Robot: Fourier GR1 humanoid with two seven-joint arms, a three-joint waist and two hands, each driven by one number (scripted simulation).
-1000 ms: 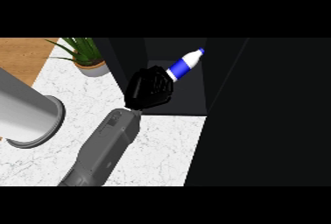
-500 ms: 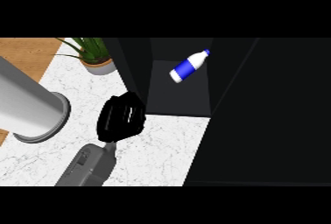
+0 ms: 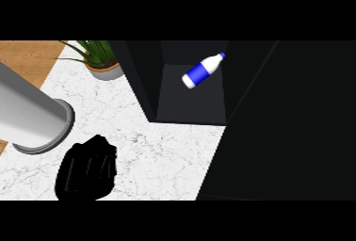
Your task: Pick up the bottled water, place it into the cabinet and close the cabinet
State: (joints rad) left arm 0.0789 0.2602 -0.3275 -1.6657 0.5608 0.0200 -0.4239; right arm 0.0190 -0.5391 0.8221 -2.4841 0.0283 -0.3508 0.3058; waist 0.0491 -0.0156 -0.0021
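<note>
A black hand (image 3: 87,170) hangs over the near left of the marble counter (image 3: 160,146), holding nothing; whether its fingers are curled cannot be told. Far right of it, the bottled water (image 3: 203,70) lies tilted inside the open dark cabinet (image 3: 191,101).

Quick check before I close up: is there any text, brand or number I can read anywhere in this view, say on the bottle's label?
None readable.
bottled water, lying in the cabinet: its blue band shows no legible words.
plant pot, grey cylinder, counter, robot hand: no markings.
</note>
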